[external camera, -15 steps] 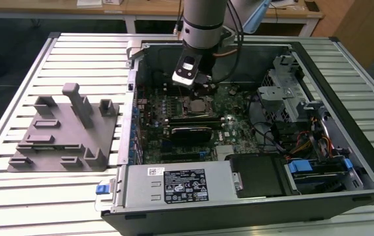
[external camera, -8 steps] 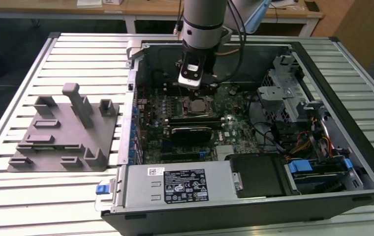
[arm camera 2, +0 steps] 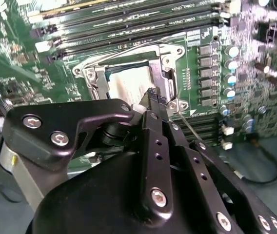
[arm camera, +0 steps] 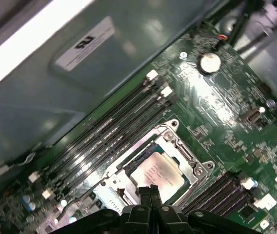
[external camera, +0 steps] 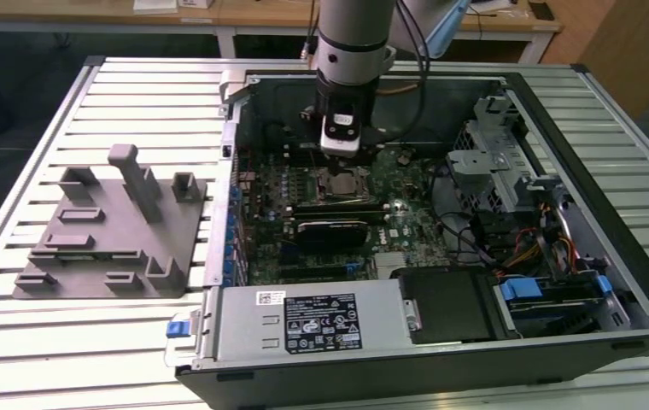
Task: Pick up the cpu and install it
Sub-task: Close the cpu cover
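The cpu [arm camera: 160, 173] lies flat inside the metal socket frame [arm camera: 177, 141] on the green motherboard, its silvery-white top facing up. In the second wrist view the cpu [arm camera 2: 128, 83] shows pale inside the socket frame [arm camera 2: 170, 58]. My gripper [arm camera: 148, 191] hovers just above the cpu's edge, its two black fingers pressed together with nothing between them. In the second wrist view the gripper [arm camera 2: 153, 95] points at the socket's side, next to the thin metal lever [arm camera 2: 192, 127]. From the exterior view the gripper [external camera: 342, 158] hangs inside the open computer case over the cpu [external camera: 347, 181].
The open computer case [external camera: 245, 94] lies on a slatted white table [external camera: 96, 342]. A grey stepped block [external camera: 108, 231] with upright posts stands at the exterior view's left. Memory slots [arm camera: 114, 126] run beside the socket; cables and drive cages [external camera: 507, 171] fill the case's right side.
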### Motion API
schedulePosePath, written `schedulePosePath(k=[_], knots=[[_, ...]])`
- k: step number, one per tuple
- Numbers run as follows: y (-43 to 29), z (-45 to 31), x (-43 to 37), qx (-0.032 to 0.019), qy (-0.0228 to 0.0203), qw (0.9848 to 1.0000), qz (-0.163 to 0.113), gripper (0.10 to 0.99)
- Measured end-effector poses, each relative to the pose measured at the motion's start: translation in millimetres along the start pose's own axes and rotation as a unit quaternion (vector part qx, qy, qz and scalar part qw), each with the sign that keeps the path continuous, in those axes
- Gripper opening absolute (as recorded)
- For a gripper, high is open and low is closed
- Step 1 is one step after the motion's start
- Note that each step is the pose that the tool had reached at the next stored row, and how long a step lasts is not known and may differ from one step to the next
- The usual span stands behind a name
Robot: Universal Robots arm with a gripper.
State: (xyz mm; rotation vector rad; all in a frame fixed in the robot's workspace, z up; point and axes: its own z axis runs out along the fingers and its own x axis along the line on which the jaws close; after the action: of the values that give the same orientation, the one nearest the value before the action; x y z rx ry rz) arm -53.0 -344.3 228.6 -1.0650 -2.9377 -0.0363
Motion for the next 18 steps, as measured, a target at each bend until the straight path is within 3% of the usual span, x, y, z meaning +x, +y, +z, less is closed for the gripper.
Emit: schedulePosePath(k=[5,9,13,18], knots=[[0.0,0.3,0.0,0.0011,0.0007,0.9990,-0.045,0.106],[0.0,0.6,0.0,0.0020,0.0013,0.9967,-0.082,0.106],[0.0,0.9,0.0,0.0029,0.0018,0.9930,-0.118,0.106],[0.0,1.3,0.0,0.0041,0.0024,0.9867,-0.163,0.106]])
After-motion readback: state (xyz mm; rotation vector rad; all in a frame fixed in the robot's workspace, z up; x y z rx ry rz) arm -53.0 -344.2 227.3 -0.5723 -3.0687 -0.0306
